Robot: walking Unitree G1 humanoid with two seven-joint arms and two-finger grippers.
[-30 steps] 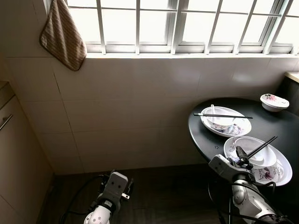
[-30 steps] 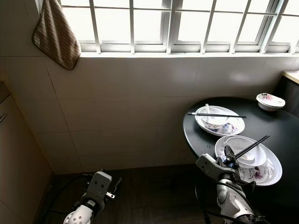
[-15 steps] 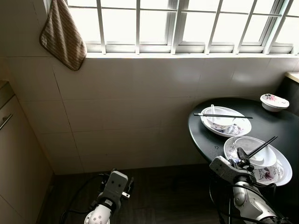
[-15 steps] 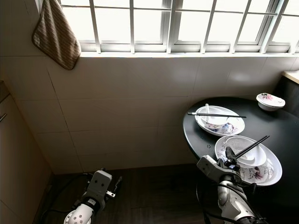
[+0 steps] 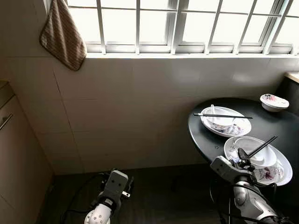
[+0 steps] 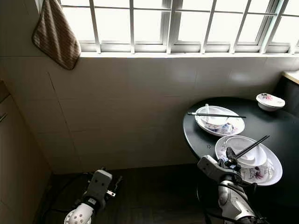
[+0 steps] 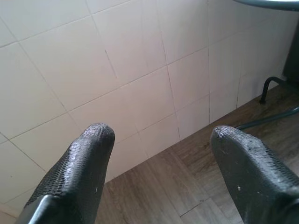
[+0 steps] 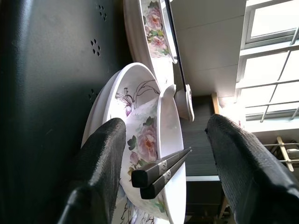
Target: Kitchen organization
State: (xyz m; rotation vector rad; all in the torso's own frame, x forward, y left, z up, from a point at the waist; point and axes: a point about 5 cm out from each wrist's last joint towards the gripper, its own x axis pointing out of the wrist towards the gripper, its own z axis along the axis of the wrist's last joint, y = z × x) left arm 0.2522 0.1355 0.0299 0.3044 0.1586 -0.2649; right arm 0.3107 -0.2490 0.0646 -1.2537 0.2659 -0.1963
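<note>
My right gripper is spread wide at the near-left edge of the round black table, its two black fingers straddling the near bowl and the pair of chopsticks whose square ends lie across that bowl's rim and point back at my wrist. The bowl, white with pink flowers, sits in the near plate, which lies close to the table's front edge. To do this step well, as I judge it, I should pick one target and commit: either the chopsticks or the bowl's wall, not both. If it is the chopsticks, I want the fingers lined up so that both sticks fall between the pads together, then close gently so neither rolls off the rim. The plate is near the table's edge, so I should avoid pushing outward on it. Further back toward the wall stands a second plate holding another bowl with a spoon and its own chopsticks laid flat across, and a small flowered bowl rests alone near the table's far right edge. My left gripper hangs idle low over the wooden floor, fingers apart, facing the tiled wall.
</note>
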